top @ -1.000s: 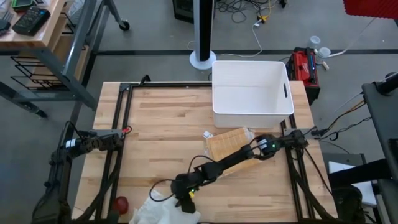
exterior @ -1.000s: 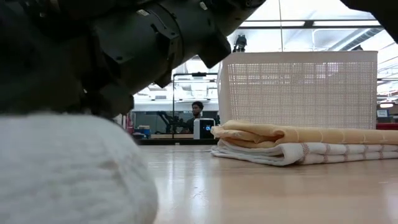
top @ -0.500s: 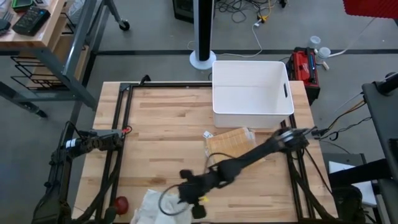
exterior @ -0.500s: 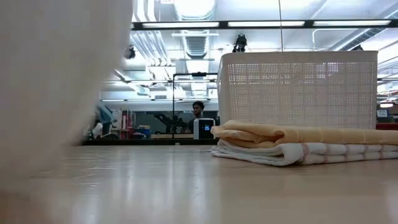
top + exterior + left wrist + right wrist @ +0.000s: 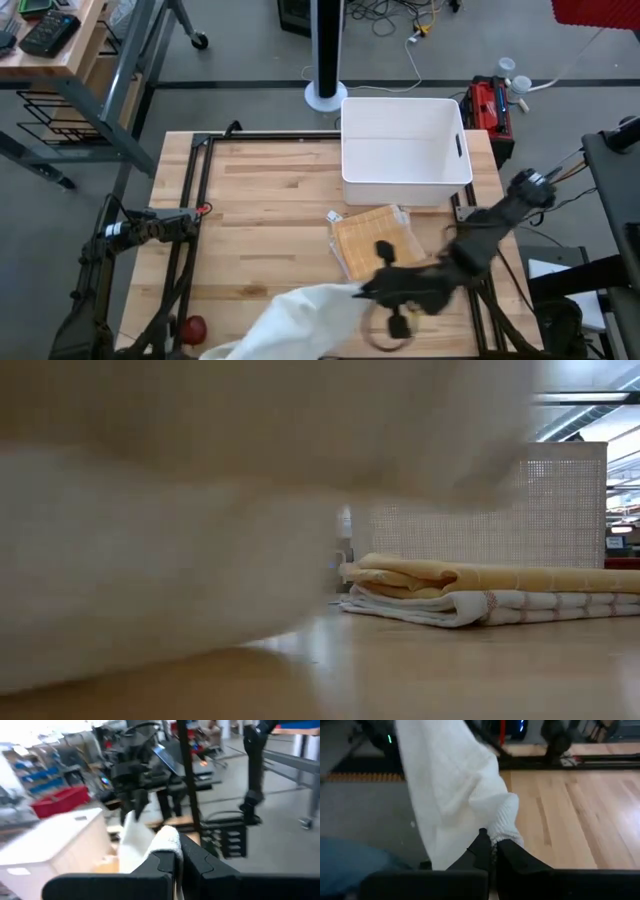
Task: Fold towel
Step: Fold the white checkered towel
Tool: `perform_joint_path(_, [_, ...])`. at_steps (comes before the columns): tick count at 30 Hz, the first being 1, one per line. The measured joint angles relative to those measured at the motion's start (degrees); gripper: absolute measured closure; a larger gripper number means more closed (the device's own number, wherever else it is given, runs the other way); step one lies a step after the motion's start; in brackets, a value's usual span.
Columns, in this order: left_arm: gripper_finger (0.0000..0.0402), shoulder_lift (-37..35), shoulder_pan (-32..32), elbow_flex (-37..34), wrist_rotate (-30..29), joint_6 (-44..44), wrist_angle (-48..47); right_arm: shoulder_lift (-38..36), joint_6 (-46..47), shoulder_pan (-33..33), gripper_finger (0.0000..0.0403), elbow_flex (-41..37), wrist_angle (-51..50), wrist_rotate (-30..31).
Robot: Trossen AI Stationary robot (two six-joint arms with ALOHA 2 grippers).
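A wooden bench [image 5: 260, 200] is standing on a grey workshop floor, with black rails framing its left, far and right edges. At its far right a white basket [image 5: 405, 150] is sitting, and just in front of the basket a stack of folded towels [image 5: 372, 238] is lying, a tan one on top of a white one with a dark stripe, as the low view is showing. A small red object [image 5: 194, 326] is resting near the front left corner.

The white towel [image 5: 300, 322] is being held up over the front of the bench, draping from the middle toward the front left edge. In the low view it is filling most of the picture as a pale blur in front of the folded stack. The right gripper [image 5: 372, 288] is reaching across from the right side, just in front of the folded stack, and its fingers are pinched tight on a bunched corner of the white towel; the right wrist view is showing the cloth gathered between the two dark fingers [image 5: 487, 851] and hanging away over the wood.

The left gripper [image 5: 196, 212] is moving high up at the front left of the bench, its fingers closed together with white cloth between them.
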Motion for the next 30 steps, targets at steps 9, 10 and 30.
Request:
perform_joint_path(9, [0.0401, -1.2, -0.1, 0.1, -6.8, 8.2, -0.2, -11.6, 0.7, 14.7, 0.0403, -6.0, 5.5, 24.1])
perform_joint_path(10, [0.0401, -1.2, 0.1, 0.1, -6.8, 10.3, -0.3, -12.2, 0.4, 15.8, 0.0403, -6.1, 6.5, 25.7])
perform_joint_path(30, [0.0401, -4.9, 1.2, 0.0, -6.8, -7.4, -12.4, -10.2, -7.2, 35.7, 0.0403, -6.1, 7.7, 64.9])
